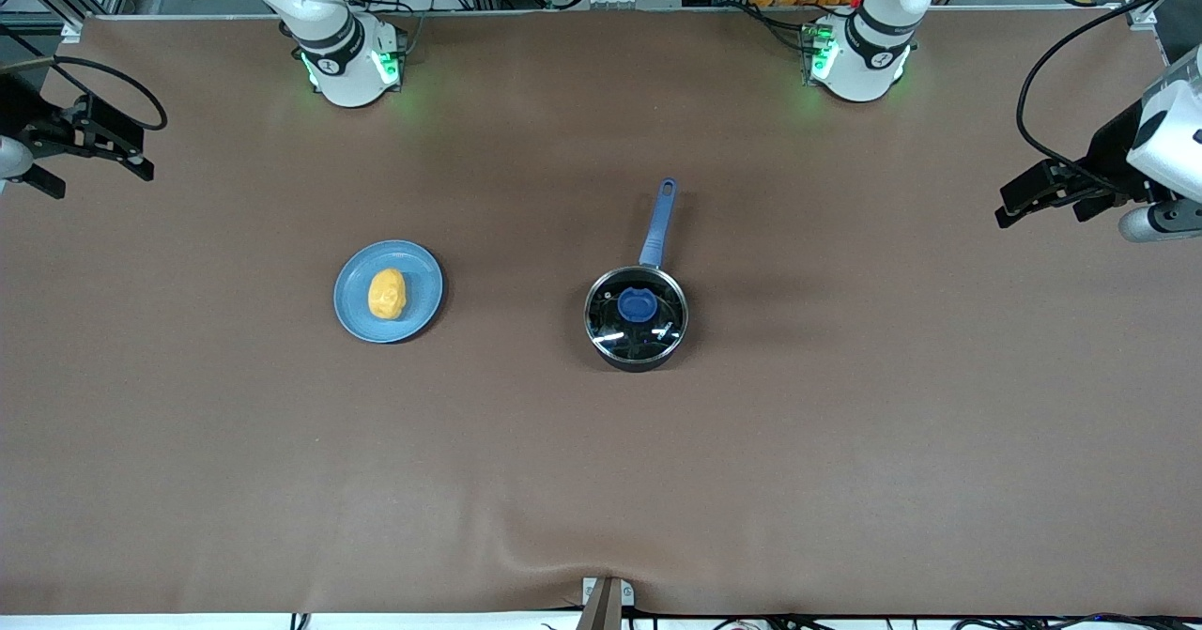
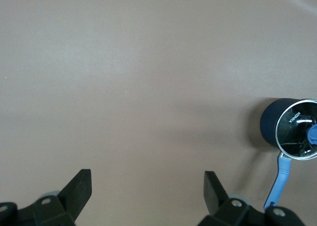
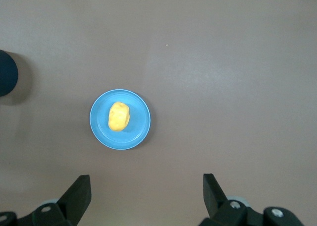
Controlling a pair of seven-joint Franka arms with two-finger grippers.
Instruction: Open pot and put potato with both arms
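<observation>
Lidded black saucepan (image 1: 637,318) mid-surface, potato (image 1: 387,293) on round blue plate (image 1: 423,278) well apart. Both tools wide, empty: left tool (image 1: 1040,200), right tool (image 1: 101,156) over surface (image 1: 601,461) ends.

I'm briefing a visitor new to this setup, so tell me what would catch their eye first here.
First, the lumpy yellow-orange potato on a flat round blue plate, toward the right arm's end of the brown table. Next, beside it toward the left arm's end, the small black pot with its glass lid and blue knob on. The open right gripper and left gripper wait at the table's ends.
</observation>
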